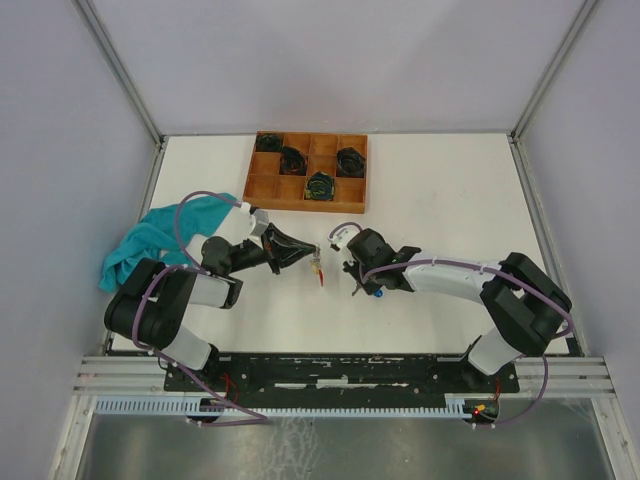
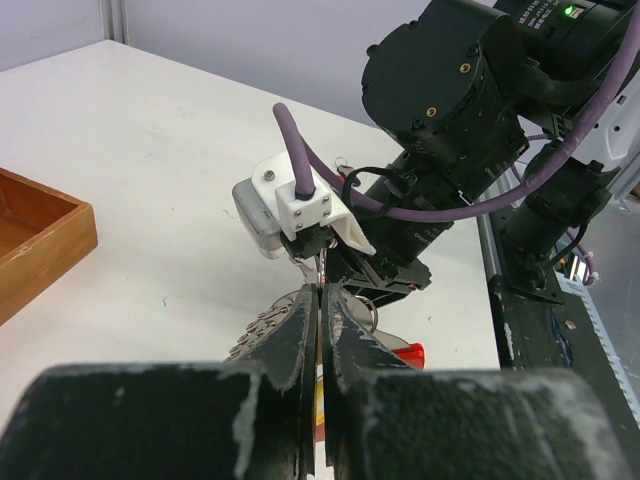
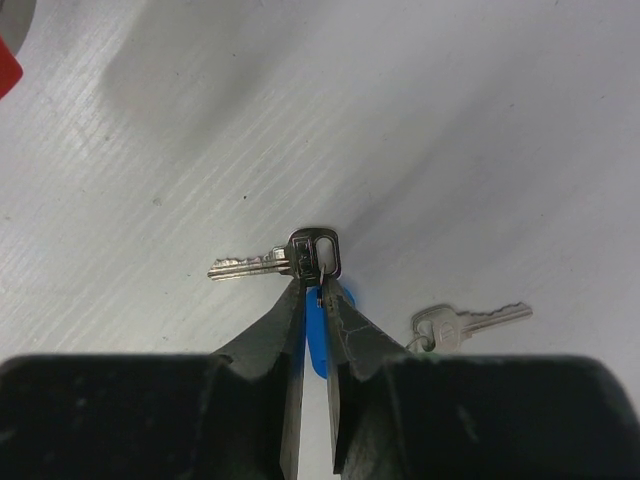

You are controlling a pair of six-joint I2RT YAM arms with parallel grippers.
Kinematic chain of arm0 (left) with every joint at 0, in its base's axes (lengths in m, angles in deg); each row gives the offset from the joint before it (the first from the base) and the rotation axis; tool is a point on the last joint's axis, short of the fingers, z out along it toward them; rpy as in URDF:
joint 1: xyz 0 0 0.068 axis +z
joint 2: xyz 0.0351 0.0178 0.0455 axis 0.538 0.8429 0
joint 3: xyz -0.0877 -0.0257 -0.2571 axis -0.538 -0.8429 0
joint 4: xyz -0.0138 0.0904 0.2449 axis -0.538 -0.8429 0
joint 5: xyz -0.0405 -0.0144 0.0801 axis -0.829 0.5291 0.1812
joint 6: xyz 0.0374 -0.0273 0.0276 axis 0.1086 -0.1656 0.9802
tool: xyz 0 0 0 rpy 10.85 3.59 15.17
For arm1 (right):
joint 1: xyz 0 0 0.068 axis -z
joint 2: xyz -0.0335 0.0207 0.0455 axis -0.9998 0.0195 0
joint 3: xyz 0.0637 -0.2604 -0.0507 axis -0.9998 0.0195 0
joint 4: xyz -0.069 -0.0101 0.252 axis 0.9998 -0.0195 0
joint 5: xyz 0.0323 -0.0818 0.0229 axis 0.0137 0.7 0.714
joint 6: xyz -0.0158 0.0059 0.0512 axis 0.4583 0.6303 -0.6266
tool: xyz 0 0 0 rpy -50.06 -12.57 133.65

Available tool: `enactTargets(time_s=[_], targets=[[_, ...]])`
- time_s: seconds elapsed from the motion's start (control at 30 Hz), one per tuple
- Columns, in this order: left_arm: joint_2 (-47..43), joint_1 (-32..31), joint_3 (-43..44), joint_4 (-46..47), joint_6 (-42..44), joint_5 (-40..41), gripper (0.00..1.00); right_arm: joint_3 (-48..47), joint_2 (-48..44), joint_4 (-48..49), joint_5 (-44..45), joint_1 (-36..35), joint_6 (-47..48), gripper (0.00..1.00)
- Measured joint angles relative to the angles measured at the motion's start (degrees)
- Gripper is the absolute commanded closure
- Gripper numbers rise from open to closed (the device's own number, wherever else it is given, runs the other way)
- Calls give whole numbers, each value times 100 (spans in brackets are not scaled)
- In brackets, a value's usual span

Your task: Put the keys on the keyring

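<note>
Right gripper [image 3: 315, 292], jaws almost together, is just over a silver key [image 3: 268, 263] on the table [image 3: 450, 120], not yet gripping it, with a blue tag [image 3: 318, 350] behind it. A second key [image 3: 470, 322] lies nearby (flat on the table). Left gripper [image 2: 320, 300] is clamped tight on the keyring [image 1: 317, 262], its red tag [image 2: 405, 352] dangling.

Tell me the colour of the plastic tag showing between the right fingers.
Blue. The tag shows best in the right wrist view, below the key.

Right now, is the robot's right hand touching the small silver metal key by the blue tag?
Not touching yet. In the right wrist view, the right hand's fingers are still slightly apart by the head of the small silver metal key.
</note>
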Motion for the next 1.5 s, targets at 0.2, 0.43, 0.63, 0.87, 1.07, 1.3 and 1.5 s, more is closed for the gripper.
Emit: enactTargets(time_s=[0.2, 0.43, 0.63, 0.87, 1.07, 1.3, 1.5], targets=[[0, 0, 0, 0, 0, -2, 97, 0, 0, -42, 66, 0, -4, 83], [0, 0, 0, 0, 0, -11, 97, 0, 2, -42, 127, 0, -17, 88], [0, 0, 2, 0, 0, -52, 97, 0, 42, -42, 129, 0, -20, 89], [0, 0, 2, 0, 0, -96, 97, -11, 76, -48, 127, 0, -35, 99], [11, 0, 2, 4, -4, -109, 97, -24, 13, -181, 101, 0, -35, 99], [74, 0, 9, 44, -153, -151, 97, -92, -769, -363, -96, 0, 205, 99], [105, 0, 20, 52, -162, -289, 97, -339, -1257, -505, -494, 0, 748, 99]])
